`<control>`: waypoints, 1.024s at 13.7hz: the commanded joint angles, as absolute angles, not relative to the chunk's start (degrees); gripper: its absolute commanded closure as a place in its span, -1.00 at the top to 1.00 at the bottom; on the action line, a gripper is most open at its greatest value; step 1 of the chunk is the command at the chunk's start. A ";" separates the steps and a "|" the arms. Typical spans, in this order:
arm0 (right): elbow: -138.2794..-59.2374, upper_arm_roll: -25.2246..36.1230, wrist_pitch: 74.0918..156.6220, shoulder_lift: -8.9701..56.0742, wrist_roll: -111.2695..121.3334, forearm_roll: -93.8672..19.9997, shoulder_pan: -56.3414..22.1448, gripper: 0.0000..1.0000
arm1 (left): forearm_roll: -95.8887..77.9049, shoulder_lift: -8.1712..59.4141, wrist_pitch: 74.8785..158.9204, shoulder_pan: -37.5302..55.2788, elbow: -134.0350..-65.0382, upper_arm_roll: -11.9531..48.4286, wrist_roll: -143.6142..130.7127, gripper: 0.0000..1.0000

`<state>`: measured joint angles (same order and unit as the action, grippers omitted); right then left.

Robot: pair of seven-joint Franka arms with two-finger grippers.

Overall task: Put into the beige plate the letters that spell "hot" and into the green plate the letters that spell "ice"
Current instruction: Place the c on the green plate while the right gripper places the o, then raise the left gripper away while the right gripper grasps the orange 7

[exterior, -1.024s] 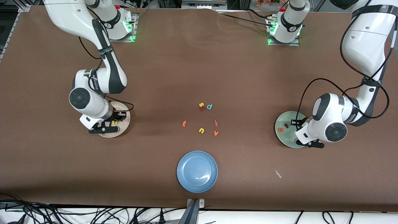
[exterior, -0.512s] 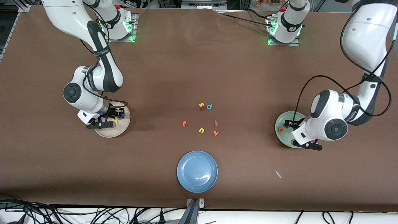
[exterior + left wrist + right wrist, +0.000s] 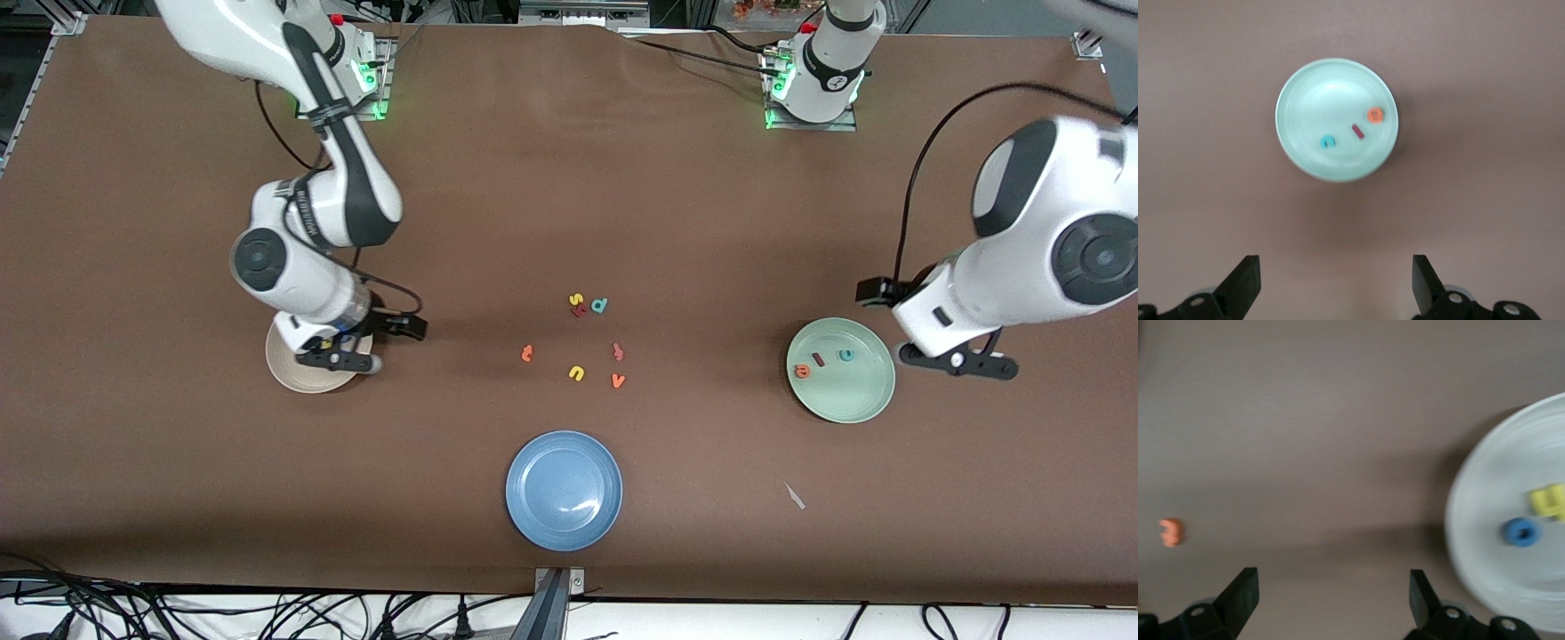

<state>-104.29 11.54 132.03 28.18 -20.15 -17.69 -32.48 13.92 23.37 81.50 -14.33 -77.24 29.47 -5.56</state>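
The green plate [image 3: 853, 400] holds the orange e [image 3: 802, 371], the dark red i [image 3: 818, 359] and the teal c [image 3: 846, 355]. High over bare table beside it, my left gripper [image 3: 1335, 283] hangs open and empty. The beige plate [image 3: 292, 378] is partly covered by my right arm. In it lie the yellow h [image 3: 1548, 501] and the blue o [image 3: 1522, 531]. My right gripper [image 3: 1331, 600] is open and empty over the table just off that plate's rim, on the side of the loose letters. The orange t [image 3: 526, 353] lies on the table among them.
A blue plate [image 3: 564, 490] sits near the front edge. Loose mid-table letters: yellow s [image 3: 576, 300], a red letter [image 3: 580, 311], teal d [image 3: 600, 305], reddish f-like letter [image 3: 618, 351], yellow u [image 3: 577, 373], orange v [image 3: 618, 380]. A white scrap [image 3: 794, 496] lies nearby.
Both grippers opened and rose off their plates. The teal c now shows in the green plate and the blue o in the beige plate. The right gripper shifted toward the loose letters.
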 commanded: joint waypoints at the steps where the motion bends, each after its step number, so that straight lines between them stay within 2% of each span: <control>1: -95.56 11.95 130.17 34.79 -28.54 -16.53 -36.11 1.00 | 12.66 22.77 75.07 -14.59 -69.98 30.85 -4.92 1.00; 4: -83.72 11.95 121.58 42.51 -38.37 -10.91 -38.84 1.00 | 11.78 18.12 75.50 -11.18 -69.96 27.62 -5.01 1.00; 7: -76.31 11.87 120.06 47.62 -43.58 -10.72 -40.07 1.00 | 3.75 13.37 78.39 -2.04 -73.46 11.48 -4.84 1.00; 9: -73.05 11.69 120.41 49.91 -44.47 -10.90 -41.04 1.00 | -1.22 9.78 81.98 -1.50 -79.59 7.40 -4.92 1.00; 11: -69.54 11.69 120.94 52.37 -44.47 -10.90 -42.18 1.00 | -1.23 3.11 91.44 -0.71 -91.52 6.16 -5.10 1.00; 12: -68.22 11.69 120.94 53.25 -44.56 -11.07 -42.62 1.00 | -1.14 -0.14 93.93 1.04 -94.89 4.24 -5.01 1.00; 14: -68.03 11.60 121.03 53.53 -44.47 -11.16 -43.33 1.00 | -0.97 -1.58 93.96 4.47 -95.71 1.94 -5.10 1.00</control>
<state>-71.59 11.29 122.18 51.39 -43.24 -11.76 -42.70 -0.06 4.78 91.64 0.90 -89.28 4.65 -5.39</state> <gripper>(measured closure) 0.000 0.000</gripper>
